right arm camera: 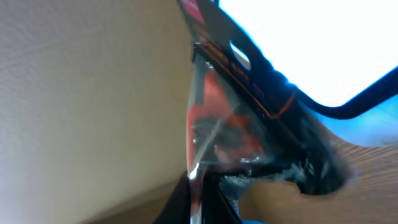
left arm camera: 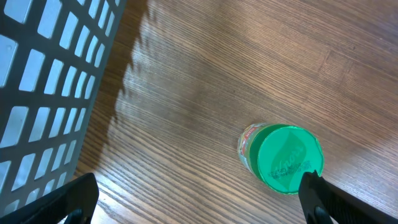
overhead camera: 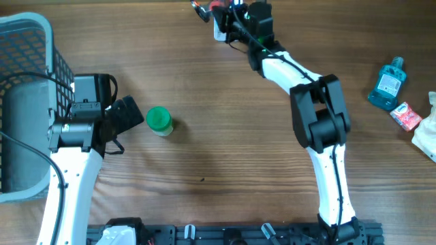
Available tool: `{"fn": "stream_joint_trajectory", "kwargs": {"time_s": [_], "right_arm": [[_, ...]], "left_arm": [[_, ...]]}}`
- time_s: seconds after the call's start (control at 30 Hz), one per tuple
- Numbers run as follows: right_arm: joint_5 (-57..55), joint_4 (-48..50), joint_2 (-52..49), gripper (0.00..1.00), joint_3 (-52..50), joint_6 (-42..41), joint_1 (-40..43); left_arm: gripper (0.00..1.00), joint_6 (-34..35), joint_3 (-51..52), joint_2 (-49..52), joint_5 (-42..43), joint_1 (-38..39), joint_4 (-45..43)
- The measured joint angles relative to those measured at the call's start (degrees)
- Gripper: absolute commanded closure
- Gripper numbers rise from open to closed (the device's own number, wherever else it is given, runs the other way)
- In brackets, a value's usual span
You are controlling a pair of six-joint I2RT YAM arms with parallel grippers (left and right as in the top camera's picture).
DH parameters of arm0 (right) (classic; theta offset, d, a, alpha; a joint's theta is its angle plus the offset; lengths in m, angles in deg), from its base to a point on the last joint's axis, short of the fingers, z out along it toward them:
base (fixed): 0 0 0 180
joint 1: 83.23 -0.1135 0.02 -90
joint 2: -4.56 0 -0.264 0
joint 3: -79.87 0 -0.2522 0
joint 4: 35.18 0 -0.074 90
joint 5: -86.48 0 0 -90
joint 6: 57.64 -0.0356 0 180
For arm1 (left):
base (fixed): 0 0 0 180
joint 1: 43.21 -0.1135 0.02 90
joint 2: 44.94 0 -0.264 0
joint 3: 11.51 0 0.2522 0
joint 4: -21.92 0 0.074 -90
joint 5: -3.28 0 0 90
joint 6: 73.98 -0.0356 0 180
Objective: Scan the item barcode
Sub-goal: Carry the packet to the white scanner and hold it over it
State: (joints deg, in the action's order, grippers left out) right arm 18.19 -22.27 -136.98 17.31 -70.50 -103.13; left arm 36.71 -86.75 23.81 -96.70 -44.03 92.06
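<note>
The right hand (right arm camera: 198, 190) was closed on the lower edge of a clear packet (right arm camera: 227, 124). The packet had a black card top and red contents, and from the wrist view it rose upward from the pinched fingers. Its print was too blurred to read, and I could not tell where any barcode sat. From overhead, this hand was at the far edge of the bench (overhead camera: 225, 170), near the middle, with its arm stretched out long from the near side. The packet's red tip poked out to the camera's left of the hand.

The left hand (overhead camera: 131, 117) was spread wide and gripped nothing. It was well above the bench on the camera's left side. Down beyond its fingertips a small jar (overhead camera: 159, 121) with a green lid stood upright on the wood, near the hand but not touching it. In the left wrist view the jar sat close to one dark finger (left arm camera: 329, 199).

Behind the left arm, a grey plastic basket (overhead camera: 30, 30) with a grid wall filled the left edge of the bench. Well apart on the far right lay a blue bottle (overhead camera: 388, 83), with a red and white pack (overhead camera: 407, 116) just beside it.
</note>
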Motion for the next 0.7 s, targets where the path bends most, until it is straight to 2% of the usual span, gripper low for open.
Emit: {"fn": "stream_joint_trajectory", "kwargs": {"time_s": [0.13,0.7], "right_arm": [[-0.3,2.1,-3.3,0.95,0.0,-1.9,-1.6],[2.5,8.2,-3.7,0.95,0.0,-5.1,-1.4]], "left_arm": [[0.0,0.0,0.0,0.0,0.0,0.0,0.0],[0.0,0.0,0.0,0.0,0.0,0.0,0.0]]}}
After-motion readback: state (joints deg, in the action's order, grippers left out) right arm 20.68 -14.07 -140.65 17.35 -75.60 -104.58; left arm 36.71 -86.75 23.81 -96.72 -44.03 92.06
